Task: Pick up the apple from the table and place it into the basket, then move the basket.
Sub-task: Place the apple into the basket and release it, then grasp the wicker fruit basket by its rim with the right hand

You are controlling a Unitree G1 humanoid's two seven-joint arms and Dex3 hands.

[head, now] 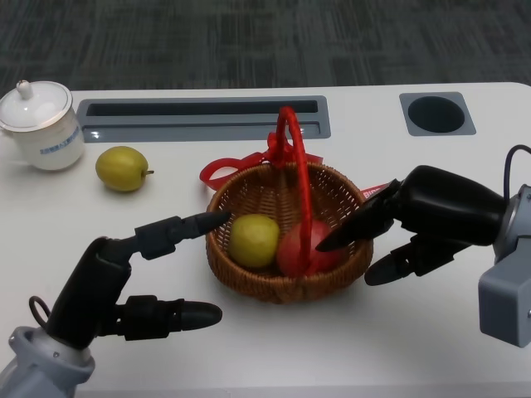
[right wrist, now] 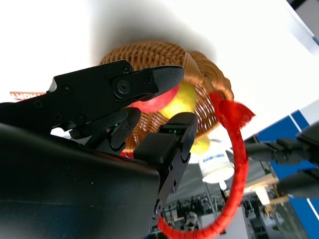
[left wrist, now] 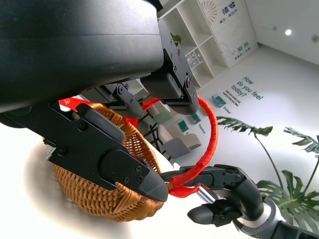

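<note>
Red apple (head: 300, 249) lies inside basket (head: 249, 274), frame centre. Both robot hands flank the rim, holding nothing, fingers apart: left robot hand (head: 137, 278) lower left, right robot hand (head: 415, 224) right, nearer the handle (head: 299, 166).

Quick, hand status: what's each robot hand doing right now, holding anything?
Left robot hand: open, holding nothing, one finger reaching to the basket rim.
Right robot hand: open, holding nothing, fingertip over the red apple in the basket.
</note>
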